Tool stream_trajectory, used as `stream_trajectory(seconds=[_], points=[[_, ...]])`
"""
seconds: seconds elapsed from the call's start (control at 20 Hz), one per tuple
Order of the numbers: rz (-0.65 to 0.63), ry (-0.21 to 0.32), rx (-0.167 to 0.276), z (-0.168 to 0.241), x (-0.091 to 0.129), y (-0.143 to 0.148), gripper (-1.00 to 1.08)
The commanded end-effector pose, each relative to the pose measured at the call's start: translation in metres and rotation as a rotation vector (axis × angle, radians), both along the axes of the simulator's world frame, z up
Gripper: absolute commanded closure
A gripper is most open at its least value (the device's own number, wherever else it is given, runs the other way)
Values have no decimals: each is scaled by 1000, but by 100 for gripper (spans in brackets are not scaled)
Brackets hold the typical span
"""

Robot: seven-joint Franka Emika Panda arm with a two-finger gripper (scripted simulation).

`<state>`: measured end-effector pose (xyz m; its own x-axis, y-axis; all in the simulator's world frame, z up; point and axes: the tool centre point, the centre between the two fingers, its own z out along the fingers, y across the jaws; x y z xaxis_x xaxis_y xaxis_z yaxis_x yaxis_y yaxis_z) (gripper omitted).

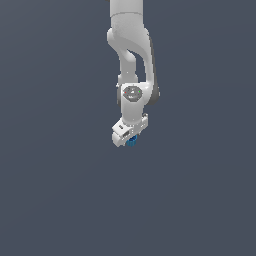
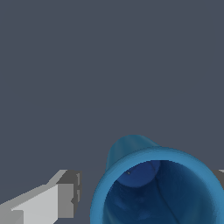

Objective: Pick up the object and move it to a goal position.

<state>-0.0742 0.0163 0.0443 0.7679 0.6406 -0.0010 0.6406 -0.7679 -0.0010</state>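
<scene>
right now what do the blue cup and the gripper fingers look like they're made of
Blue cup: looks like smooth plastic, uniform colour with soft shading inside; being a render, that stays a guess. Gripper fingers: flat matte white with grey pads, perhaps painted metal or plastic; nothing settles which.

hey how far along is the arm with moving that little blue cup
Done, apparently: the approach. The blue cup sits right at the end effector, and the wrist view shows its open mouth between the fingers. In hand: nothing yet, the fingers are open around the cup. Left: gripping the cup and reaching the goal position, which no view marks, so remaining travel can't be judged.
</scene>
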Motion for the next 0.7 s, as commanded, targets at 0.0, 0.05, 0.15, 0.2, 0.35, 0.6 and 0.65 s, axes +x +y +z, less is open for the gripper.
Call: stream_trajectory(seconds=[0.0, 0.05, 0.15, 0.2, 0.35, 0.6, 0.65], points=[[0, -1, 0, -4, 1, 0, -92], [0, -1, 0, -4, 1, 0, -92], [0, -1, 0, -4, 1, 0, 108], [0, -1, 0, -4, 1, 0, 108], [0, -1, 0, -4, 1, 0, 108], [0, -3, -1, -3, 1, -1, 108], [0, -3, -1, -3, 1, -1, 108]])
